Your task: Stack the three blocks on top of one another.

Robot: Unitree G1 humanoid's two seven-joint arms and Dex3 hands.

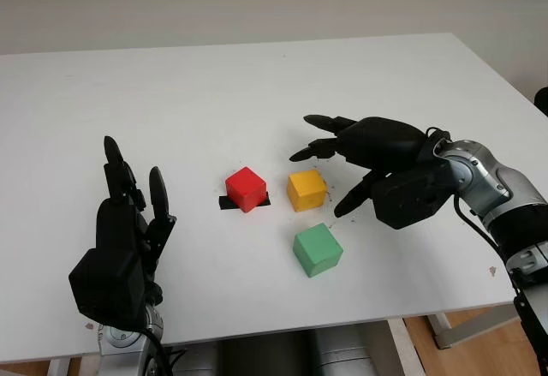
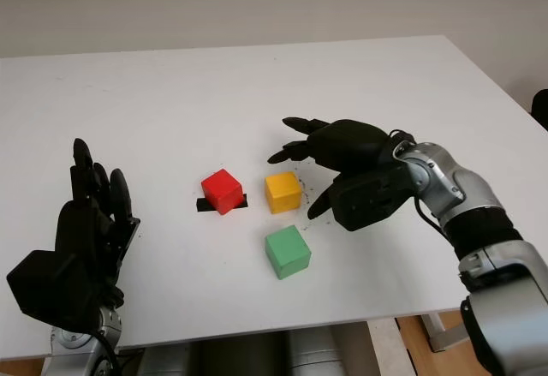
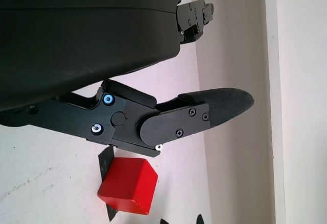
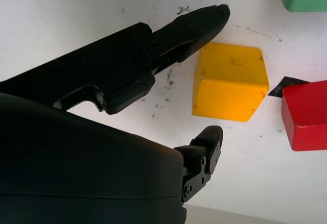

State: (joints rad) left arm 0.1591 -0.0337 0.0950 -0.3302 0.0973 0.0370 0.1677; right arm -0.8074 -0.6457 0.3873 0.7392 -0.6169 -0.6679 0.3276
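Observation:
Three blocks sit close together on the white table [image 1: 214,85]. The red block [image 1: 246,188] rests on a black tape mark [image 1: 224,203], the yellow block [image 1: 306,189] stands just right of it, and the green block [image 1: 317,250] lies nearer the front edge. My right hand [image 1: 317,166] is open and hovers beside the yellow block on its right. In the right wrist view its fingers [image 4: 204,20] reach either side of the yellow block [image 4: 230,81] without touching it. My left hand [image 1: 133,170] is open at the front left, well away from the blocks.
The table's front edge runs just below the green block, and its right edge passes behind my right forearm [image 1: 488,188]. Bare floor [image 1: 454,329] shows beyond the front right corner. The red block [image 3: 127,185] appears past my left hand's fingers [image 3: 204,112].

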